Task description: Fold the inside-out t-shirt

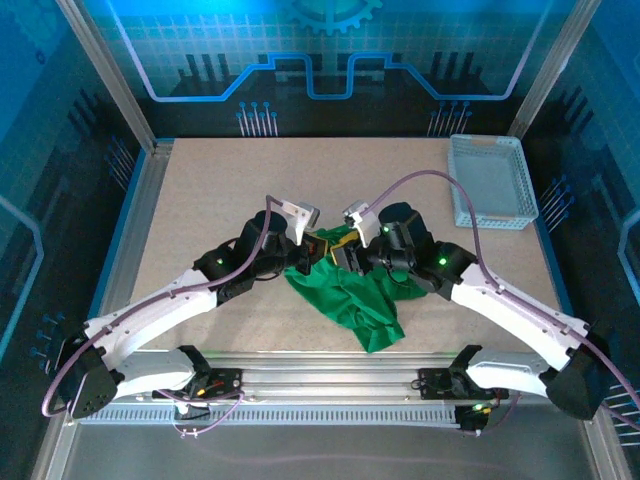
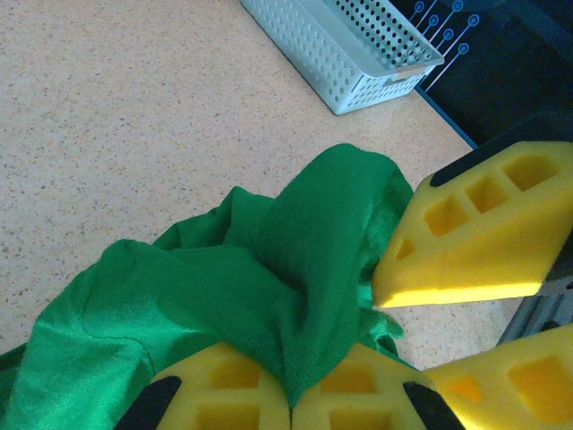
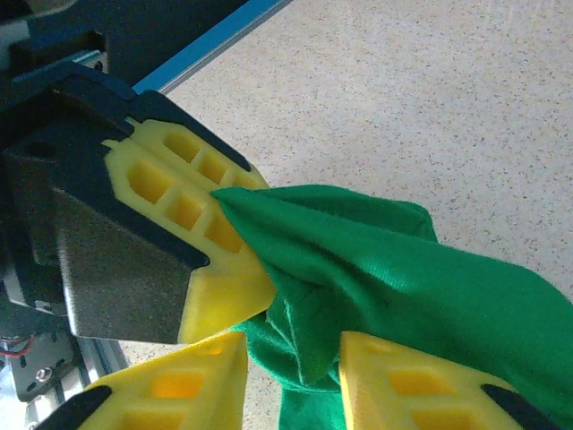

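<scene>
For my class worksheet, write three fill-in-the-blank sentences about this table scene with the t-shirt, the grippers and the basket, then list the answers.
1. The crumpled t-shirt is bright ____.
2. The left gripper is shut on a fold of the ____.
3. In the top view, the white mesh basket sits at the far ____ corner of the table.

Missing words: green; t-shirt; right.

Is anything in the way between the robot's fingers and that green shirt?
Nothing visible. The left fingers are pinched on the green t-shirt, and the right fingers sit apart on either side of a fold.
</scene>
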`<state>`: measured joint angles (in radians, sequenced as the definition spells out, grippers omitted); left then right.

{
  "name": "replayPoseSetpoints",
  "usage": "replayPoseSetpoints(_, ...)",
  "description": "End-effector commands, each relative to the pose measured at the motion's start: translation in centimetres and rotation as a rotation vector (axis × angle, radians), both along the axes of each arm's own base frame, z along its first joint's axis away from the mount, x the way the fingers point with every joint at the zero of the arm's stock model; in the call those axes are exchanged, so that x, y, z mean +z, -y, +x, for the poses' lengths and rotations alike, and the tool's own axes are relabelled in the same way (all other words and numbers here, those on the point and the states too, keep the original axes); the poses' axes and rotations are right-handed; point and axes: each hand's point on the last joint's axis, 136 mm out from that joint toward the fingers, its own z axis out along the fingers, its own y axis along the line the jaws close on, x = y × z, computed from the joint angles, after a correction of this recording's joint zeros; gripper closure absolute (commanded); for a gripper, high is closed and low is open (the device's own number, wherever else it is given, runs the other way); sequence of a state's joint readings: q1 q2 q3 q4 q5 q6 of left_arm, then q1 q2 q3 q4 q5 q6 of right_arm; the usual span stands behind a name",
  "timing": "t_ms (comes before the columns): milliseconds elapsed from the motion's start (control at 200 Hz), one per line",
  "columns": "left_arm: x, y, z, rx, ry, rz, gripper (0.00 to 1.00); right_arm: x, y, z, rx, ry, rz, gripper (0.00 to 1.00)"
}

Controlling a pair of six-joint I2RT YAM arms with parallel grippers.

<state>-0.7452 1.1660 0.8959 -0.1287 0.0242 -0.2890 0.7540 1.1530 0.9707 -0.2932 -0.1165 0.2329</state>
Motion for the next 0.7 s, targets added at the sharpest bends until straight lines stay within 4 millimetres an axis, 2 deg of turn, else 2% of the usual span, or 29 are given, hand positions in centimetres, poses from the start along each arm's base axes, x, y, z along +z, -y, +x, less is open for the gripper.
replayPoseSetpoints(0, 2.0, 0.3, 0.2, -0.009, 0.031, -0.052, 1.0, 1.6, -1.0, 0.0, 0.022, 0.028, 0.034, 0.72)
replayPoseSetpoints(215, 1.9, 0.3, 0.1, -0.015, 0.032, -0.051, 1.0, 1.4, -0.6, 0.7, -0.014, 0.034, 0.008, 0.86)
replayPoseSetpoints(375, 2.0, 0.3, 0.0, -0.022, 0.035, -0.053, 1.0, 1.6, -0.6, 0.9, -0.019, 0.04, 0.004, 1.0)
replayPoseSetpoints(535, 2.0, 0.1, 0.0, -0.015, 0.04, -0.045, 0.99, 2.0, -0.4, 0.9, -0.023, 0.055, -0.004, 1.0)
replayPoseSetpoints(625, 1.8, -0.2, 0.3, 0.005, 0.045, -0.022, 0.92, 2.7, 0.1, 0.7, -0.027, 0.069, -0.008, 1.0)
replayPoseSetpoints(695, 1.5, -0.8, 0.7, 0.038, 0.05, 0.009, 0.79, 3.8, 0.7, 0.5, -0.035, 0.084, -0.01, 1.0)
